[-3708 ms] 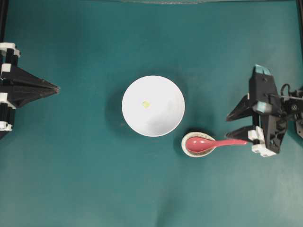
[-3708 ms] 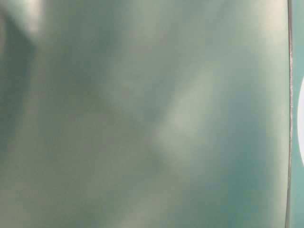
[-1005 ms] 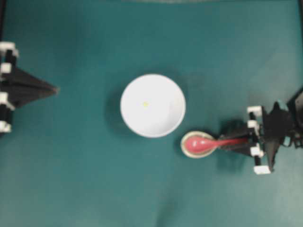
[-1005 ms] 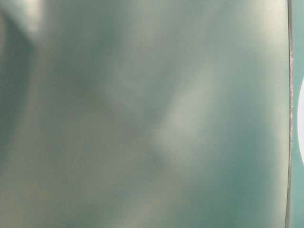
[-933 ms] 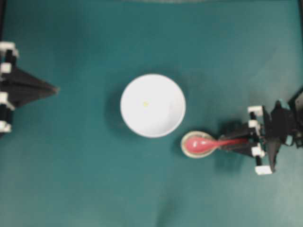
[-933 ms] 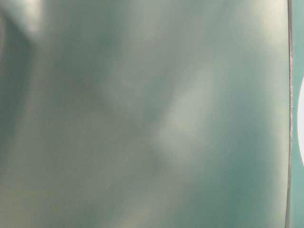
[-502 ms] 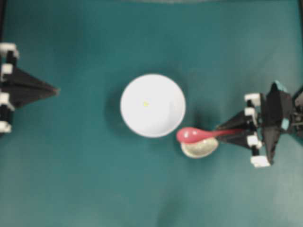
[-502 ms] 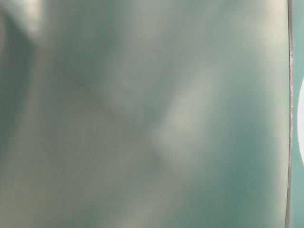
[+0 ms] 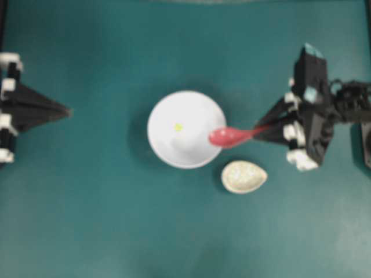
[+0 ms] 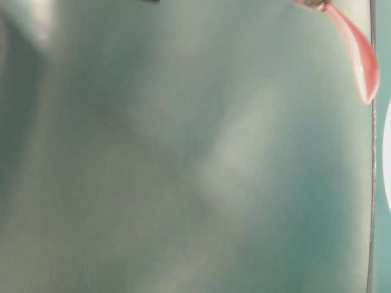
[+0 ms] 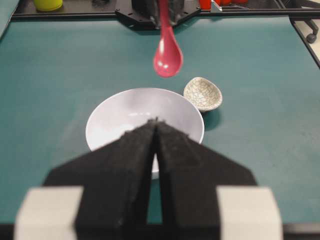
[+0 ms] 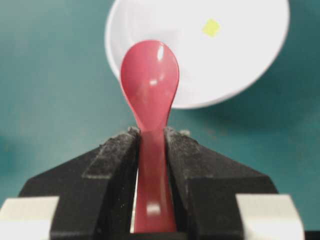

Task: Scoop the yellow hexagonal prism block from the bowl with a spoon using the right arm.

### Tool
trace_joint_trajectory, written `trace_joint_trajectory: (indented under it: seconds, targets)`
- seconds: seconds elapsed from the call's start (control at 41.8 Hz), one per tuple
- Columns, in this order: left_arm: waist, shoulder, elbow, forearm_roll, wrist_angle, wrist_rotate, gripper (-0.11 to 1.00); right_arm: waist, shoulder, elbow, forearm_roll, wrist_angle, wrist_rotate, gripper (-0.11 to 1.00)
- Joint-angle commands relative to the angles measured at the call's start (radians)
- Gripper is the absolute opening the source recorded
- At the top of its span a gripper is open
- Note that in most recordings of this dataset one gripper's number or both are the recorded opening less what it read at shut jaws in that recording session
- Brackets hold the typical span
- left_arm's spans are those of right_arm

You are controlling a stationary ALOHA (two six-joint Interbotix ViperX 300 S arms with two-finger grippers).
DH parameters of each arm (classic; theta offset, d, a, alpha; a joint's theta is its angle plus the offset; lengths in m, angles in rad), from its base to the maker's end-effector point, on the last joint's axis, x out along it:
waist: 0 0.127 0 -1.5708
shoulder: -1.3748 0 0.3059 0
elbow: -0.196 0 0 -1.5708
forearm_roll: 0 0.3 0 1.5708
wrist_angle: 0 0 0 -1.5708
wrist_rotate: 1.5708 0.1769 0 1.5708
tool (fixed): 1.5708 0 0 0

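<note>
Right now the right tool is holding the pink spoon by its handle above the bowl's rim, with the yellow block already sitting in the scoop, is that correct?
Not quite. The scoop of the spoon is empty; the yellow block lies on the floor of the bowl, as the right wrist view shows. The rest holds: the right tool grips the handle with the scoop over the rim.

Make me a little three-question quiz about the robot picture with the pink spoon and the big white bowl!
1. True or false: the spoon is lying in the small speckled dish.
2. What does the right gripper hold? A) the spoon B) the bowl C) nothing
3. Fill in: the yellow block sits inside the ____.

Key:
1. False. The spoon is lifted, its scoop over the bowl's rim; the dish has nothing in it.
2. A. Its jaws clamp the spoon's handle.
3. Bowl.
</note>
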Motion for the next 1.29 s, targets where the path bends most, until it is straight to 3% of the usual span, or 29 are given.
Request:
trace_joint_trajectory:
  seconds: [0.0, 0.287, 0.646, 0.861, 1.268]
  targets:
    - [0.000, 0.011, -0.017, 0.003, -0.008, 0.002, 0.01, -0.044, 0.009, -0.080, -0.020, 0.092, 0.002, 0.22]
    - [0.000, 0.011, -0.018, 0.003, -0.011, 0.002, 0.01, -0.089, 0.103, -0.215, -0.058, 0.256, 0.009, 0.22]
    - [0.000, 0.009, -0.018, 0.003, -0.015, 0.002, 0.01, -0.092, 0.273, -0.379, -0.132, 0.403, 0.011, 0.22]
    - [0.002, 0.009, -0.018, 0.003, -0.017, 0.002, 0.01, -0.092, 0.336, -0.422, -0.163, 0.426, 0.009, 0.22]
    - [0.000, 0.009, -0.018, 0.003, -0.017, 0.002, 0.01, -0.092, 0.417, -0.423, -0.172, 0.396, 0.009, 0.22]
